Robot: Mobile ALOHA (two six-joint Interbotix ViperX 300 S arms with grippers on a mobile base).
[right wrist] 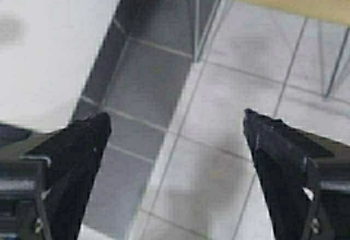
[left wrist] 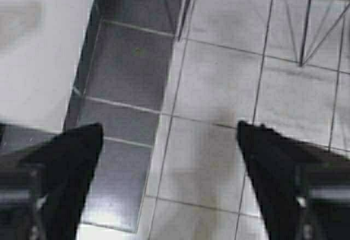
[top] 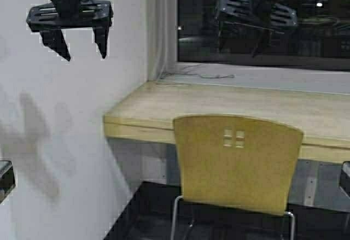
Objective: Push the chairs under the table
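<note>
White wall left, beige table [top: 164, 106] ahead; both grippers' fingers spread, left gripper [top: 79, 46] raised: both clear of mustard chair [top: 236, 163] backrest.

This looks like an office or campus lounge. A long counter table [top: 164, 106] runs below a dark window [top: 262, 16], with a yellow chair [top: 235, 163] before it on tiled floor [left wrist: 219, 87].

The bench [top: 164, 106] is a long pale wood-look top with a yellowish front edge, running along the wall under a dark window. A thin cable [top: 210, 76] lies on the grey sill just behind it.
</note>
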